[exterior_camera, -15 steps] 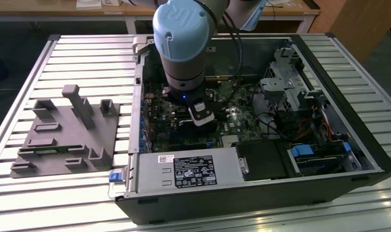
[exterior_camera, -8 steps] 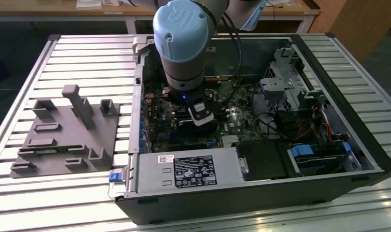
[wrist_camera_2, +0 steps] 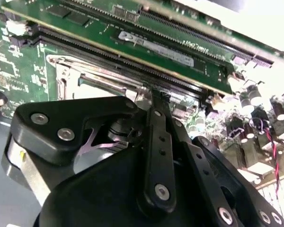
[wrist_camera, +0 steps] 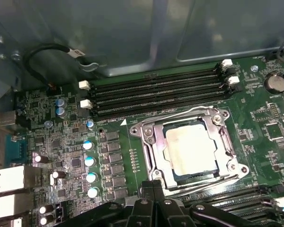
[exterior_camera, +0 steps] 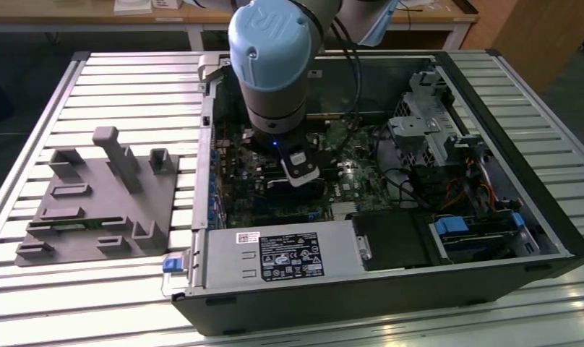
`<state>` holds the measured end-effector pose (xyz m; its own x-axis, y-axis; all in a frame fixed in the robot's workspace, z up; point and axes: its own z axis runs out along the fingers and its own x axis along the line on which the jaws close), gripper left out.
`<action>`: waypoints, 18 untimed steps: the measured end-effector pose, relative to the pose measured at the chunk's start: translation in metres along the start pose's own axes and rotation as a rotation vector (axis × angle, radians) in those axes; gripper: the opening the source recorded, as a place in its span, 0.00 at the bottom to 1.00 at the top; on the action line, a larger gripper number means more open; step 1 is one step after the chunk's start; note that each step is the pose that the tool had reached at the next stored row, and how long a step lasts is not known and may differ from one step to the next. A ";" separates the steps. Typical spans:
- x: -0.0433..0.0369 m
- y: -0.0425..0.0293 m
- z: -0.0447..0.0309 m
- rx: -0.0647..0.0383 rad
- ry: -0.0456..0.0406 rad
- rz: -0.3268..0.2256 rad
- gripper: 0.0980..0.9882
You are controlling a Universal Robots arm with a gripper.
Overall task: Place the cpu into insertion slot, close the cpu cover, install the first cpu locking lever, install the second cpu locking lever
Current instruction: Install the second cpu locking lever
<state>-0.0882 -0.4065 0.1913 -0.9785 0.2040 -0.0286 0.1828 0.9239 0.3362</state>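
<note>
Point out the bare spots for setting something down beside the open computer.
Free: slatted table beyond the grey fixture block, and the strip before it. Crowded: inside the computer case, where the tool sits by the cpu.

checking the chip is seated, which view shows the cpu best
The first wrist view: the cpu lies face-up in the slot with the cover framing it, whole top visible. In the second wrist view the hand's black body blocks most of the socket. In the exterior view the arm stands over that spot.
</note>
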 end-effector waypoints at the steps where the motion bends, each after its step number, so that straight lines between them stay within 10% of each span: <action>1: 0.0000 0.0006 -0.0020 0.000 0.0001 0.000 0.01; 6: -0.0003 0.0037 -0.0104 0.007 -0.0013 -0.001 0.01; 9: -0.0016 0.0042 -0.0115 0.038 -0.0072 -0.003 0.01; 18: -0.0268 0.0119 -0.0080 0.041 -0.0066 -0.003 0.01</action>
<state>-0.0605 -0.4035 0.2036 -0.9784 0.2037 -0.0357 0.1842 0.9368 0.2976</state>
